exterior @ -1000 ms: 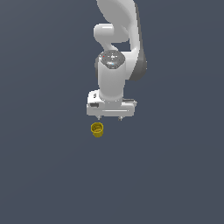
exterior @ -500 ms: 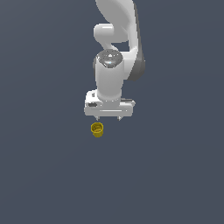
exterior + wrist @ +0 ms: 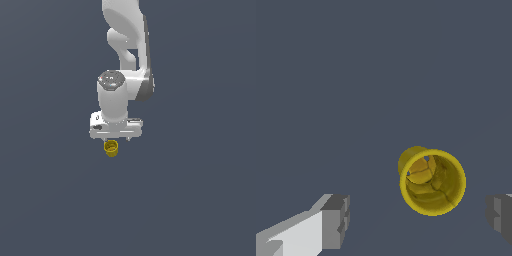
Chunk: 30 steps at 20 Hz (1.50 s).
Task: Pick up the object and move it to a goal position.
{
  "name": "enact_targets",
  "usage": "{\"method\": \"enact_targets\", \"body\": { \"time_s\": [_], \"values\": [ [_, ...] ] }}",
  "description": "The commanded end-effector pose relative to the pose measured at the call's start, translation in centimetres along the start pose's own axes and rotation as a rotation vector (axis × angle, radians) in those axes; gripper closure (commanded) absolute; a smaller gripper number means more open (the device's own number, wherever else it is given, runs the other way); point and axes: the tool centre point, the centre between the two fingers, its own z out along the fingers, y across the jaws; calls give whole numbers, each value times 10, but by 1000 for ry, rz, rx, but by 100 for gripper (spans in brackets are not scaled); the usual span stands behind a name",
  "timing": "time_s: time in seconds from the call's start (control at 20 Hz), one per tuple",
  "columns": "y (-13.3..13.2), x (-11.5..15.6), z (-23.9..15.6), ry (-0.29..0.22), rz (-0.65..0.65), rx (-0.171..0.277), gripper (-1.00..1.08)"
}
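**Gripper lower and further to the exterior view's left, cup not yet gripped**

On the exterior view's left, only bare grey floor (image 3: 45, 200), nothing else lying there. Toward the middle, the white gripper (image 3: 116, 138) hanging from the arm (image 3: 125, 45), pointing straight down. Compared with one second ago, shifted a little to the exterior view's left and slightly lower. Now almost directly above the mustard-yellow cup (image 3: 111, 148); before, more to the exterior view's right of it. No change in the cup itself: same place on the floor, upright, open mouth up, just under the gripper body.

In the wrist view, one grey fingertip (image 3: 336, 221) on one side, the other at the opposite edge of the picture, spread wide apart. Between them, the cup (image 3: 432, 182), seen from above into its hollow, nearer to the second finger than to the first. Touching neither pad, clear gap on both sides. Not lifted, nothing held.

Meaning for the task, as a judgement: alignment over the cup nearly finished, approach step in hand, grasp not yet begun. Probably needed next: a small correction to centre the cup between the pads, then descent and closing. Risk of pushing or tipping the cup if the nearer finger comes down on the rim. No goal marker visible in either view, so distance to the goal impossible to judge.
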Motion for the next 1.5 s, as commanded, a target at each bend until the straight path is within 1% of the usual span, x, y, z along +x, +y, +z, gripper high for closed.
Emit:
{"method": "enact_targets", "body": {
  "time_s": [0.0, 0.25, 0.5, 0.85, 1.2, 1.45],
  "values": [
    [10, -3, 13, 0, -20, 6, -92],
    [25, -8, 31, 2, -49, 15, -92],
    [32, -11, 39, 2, -62, 19, -92],
    [32, -11, 45, 2, -61, 19, -92],
    [31, -12, 79, 2, -62, 19, -92],
    [31, -11, 90, 3, -63, 19, -92]
  ]
}}
